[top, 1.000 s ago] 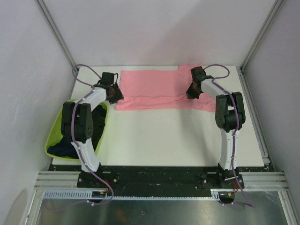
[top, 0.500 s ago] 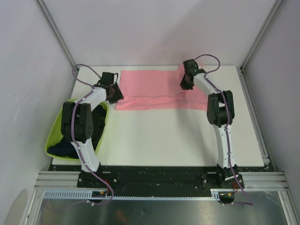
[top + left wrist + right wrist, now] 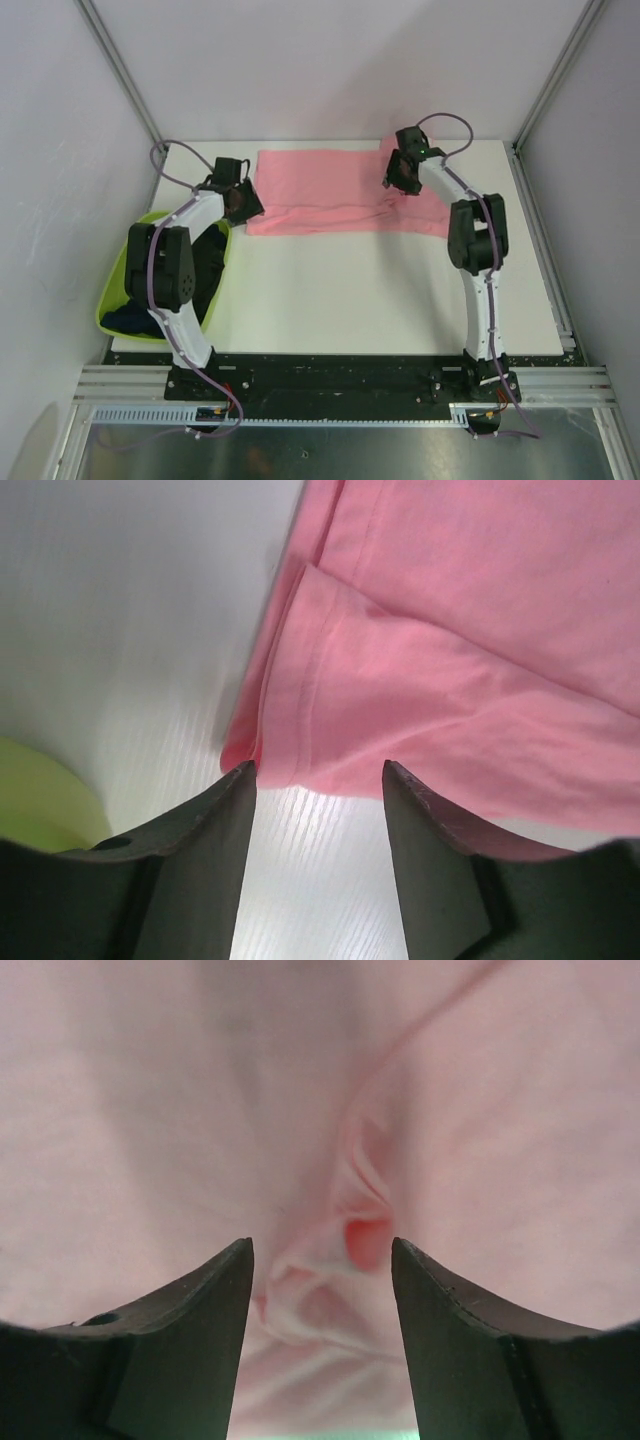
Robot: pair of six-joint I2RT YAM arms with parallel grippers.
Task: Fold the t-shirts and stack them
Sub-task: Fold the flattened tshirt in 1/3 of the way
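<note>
The pink shirt (image 3: pixel 330 190) lies spread at the far side of the tabletop (image 3: pixel 380 290). The left jaws stand open at its near left corner, the right jaws open above its right part.

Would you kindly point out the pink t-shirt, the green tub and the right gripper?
pink t-shirt (image 3: pixel 320 180): top view, middle of the spread cloth.
green tub (image 3: pixel 112 296): top view, left rim.
right gripper (image 3: pixel 320 1244): right wrist view, midway between its fingertips.

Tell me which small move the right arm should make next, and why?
Probably move the right gripper right and close it on the shirt's near right corner: its jaws stand open right above a bunched spot of the pink t-shirt, which needs pulling flat.
</note>
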